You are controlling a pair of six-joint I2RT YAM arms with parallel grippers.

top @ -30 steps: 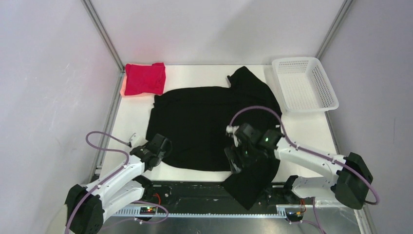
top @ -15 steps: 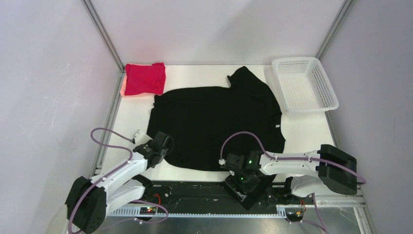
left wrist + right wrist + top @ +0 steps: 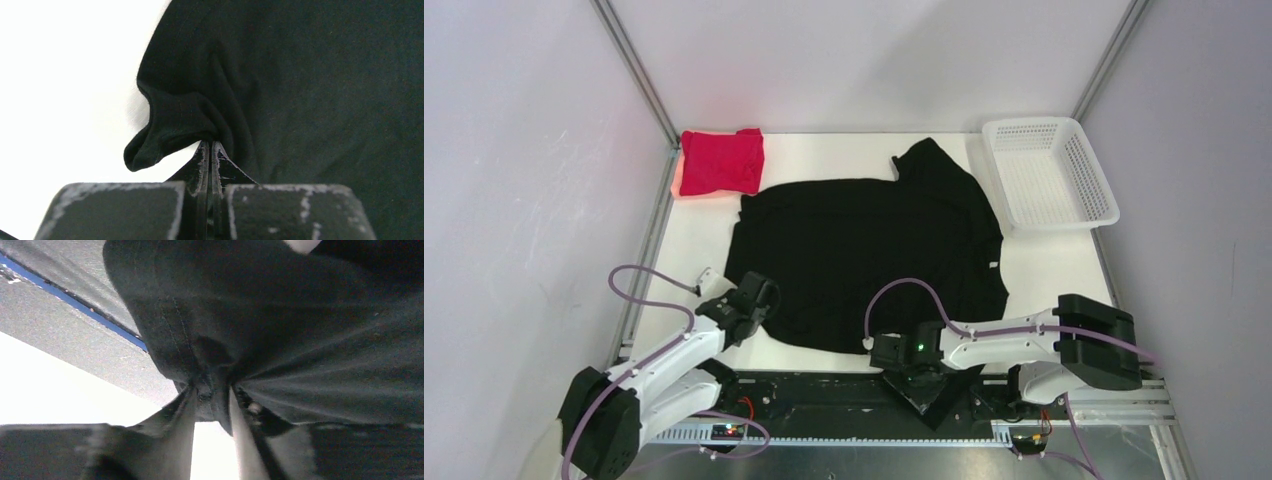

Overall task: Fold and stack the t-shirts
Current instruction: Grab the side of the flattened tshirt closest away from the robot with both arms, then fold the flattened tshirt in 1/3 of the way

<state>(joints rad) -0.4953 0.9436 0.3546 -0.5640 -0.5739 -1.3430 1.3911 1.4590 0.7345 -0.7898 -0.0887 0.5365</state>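
The large black t-shirt (image 3: 864, 250) lies spread across the middle of the table, and one near corner (image 3: 931, 388) hangs over the front edge. The red t-shirt (image 3: 721, 162) lies folded at the far left corner. My left gripper (image 3: 760, 300) is shut on the shirt's near left hem; in the left wrist view the tips (image 3: 210, 146) pinch a bunched fold of black cloth (image 3: 175, 117). My right gripper (image 3: 892, 352) sits low at the front edge, its jaws (image 3: 212, 397) closed on a gathered wad of the black cloth (image 3: 280, 340).
A white mesh basket (image 3: 1092, 170) stands at the far right corner. Grey walls with metal posts close in the table on three sides. The arm bases and cable tray run along the near edge (image 3: 824, 400).
My right arm has swung back toward the front edge and dropped low, and its jaws have closed on the black cloth. The left gripper has shifted slightly while holding the hem.
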